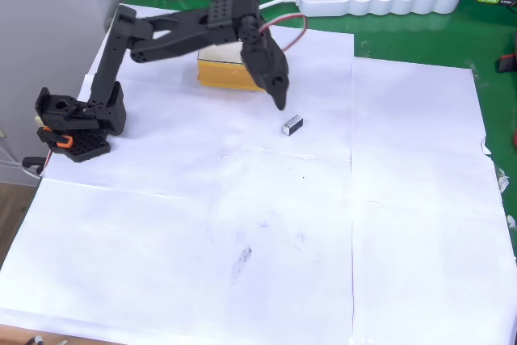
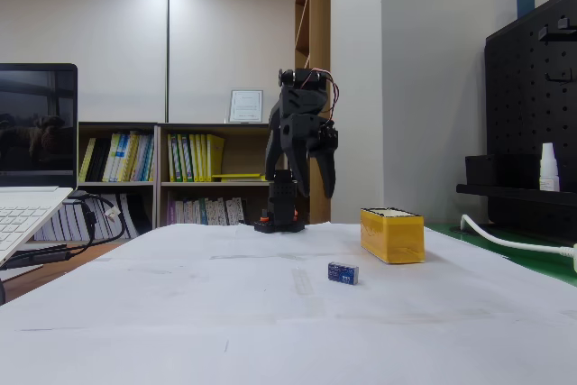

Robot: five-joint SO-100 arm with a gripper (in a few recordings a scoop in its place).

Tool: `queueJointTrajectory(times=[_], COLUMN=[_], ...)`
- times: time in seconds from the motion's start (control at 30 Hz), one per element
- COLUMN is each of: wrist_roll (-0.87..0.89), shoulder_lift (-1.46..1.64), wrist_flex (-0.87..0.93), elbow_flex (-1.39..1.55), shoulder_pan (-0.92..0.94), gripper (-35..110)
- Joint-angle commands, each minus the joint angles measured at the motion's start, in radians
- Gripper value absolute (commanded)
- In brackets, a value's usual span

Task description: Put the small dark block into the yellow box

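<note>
Overhead view shows us the block (image 1: 292,125) lying on white paper (image 1: 242,232), just below and right of our claw (image 1: 279,99), not touching it. We can tell that the claw is open. Behind the arm sits the box (image 1: 226,75); the fixed view puts the block (image 2: 343,272) near the box (image 2: 392,235), apart.
</note>
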Motion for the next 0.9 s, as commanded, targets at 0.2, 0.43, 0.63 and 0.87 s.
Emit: queueJointTrajectory(times=[0.2, 0.43, 0.63, 0.87], wrist_roll=[-0.463, -0.474, -0.454, -0.430], shoulder_lift=[0.083, 0.164, 0.207, 0.267], wrist_flex=[-0.087, -0.120, -0.121, -0.144], elbow_flex=[0.118, 0.152, 0.172, 0.195], shoulder_pan=[-0.029, -0.048, -0.077, -0.091], gripper=[14, 14, 15, 17])
